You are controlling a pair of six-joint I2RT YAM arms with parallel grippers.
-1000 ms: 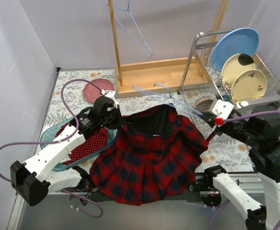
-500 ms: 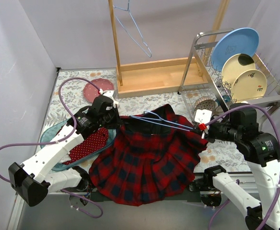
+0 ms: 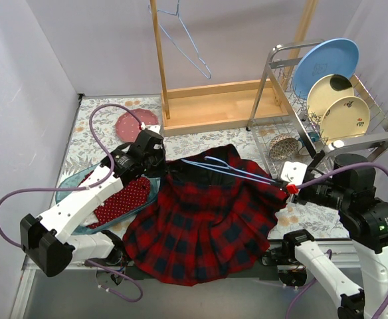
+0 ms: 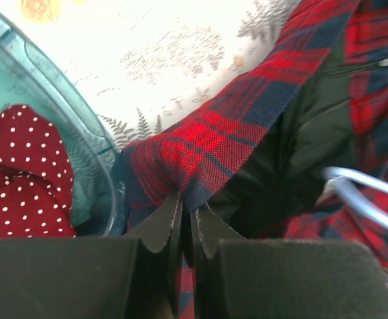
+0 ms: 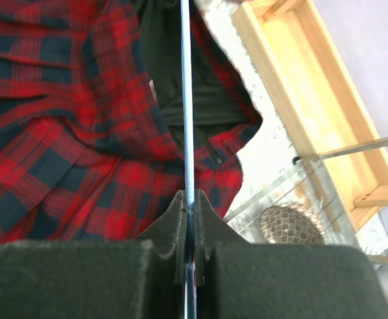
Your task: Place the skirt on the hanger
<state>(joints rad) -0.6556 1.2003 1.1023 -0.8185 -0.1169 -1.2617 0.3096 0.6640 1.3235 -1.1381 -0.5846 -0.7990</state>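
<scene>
The red and navy plaid skirt (image 3: 207,226) lies spread on the table, waist toward the back. My left gripper (image 3: 162,166) is shut on the skirt's waistband (image 4: 207,143) at its left corner, holding it up so the black lining shows. My right gripper (image 3: 288,186) is shut on the light-blue wire hanger (image 3: 230,169), which lies level over the waist opening and reaches toward my left gripper. In the right wrist view the hanger wire (image 5: 187,100) runs straight out from between the jaws over the skirt (image 5: 68,133). Its end shows in the left wrist view (image 4: 360,196).
A teal tub (image 3: 71,193) with a red polka-dot cloth (image 3: 124,199) sits left of the skirt. A wooden rack (image 3: 214,106) with a second wire hanger (image 3: 184,36) stands at the back. A dish rack (image 3: 333,100) with plates stands at the right; a red plate (image 3: 131,123) lies back left.
My right gripper has swung the hanger down from the dish rack side to lie level over the skirt's waist. My left gripper has kept hold of the waistband and shifted slightly.
</scene>
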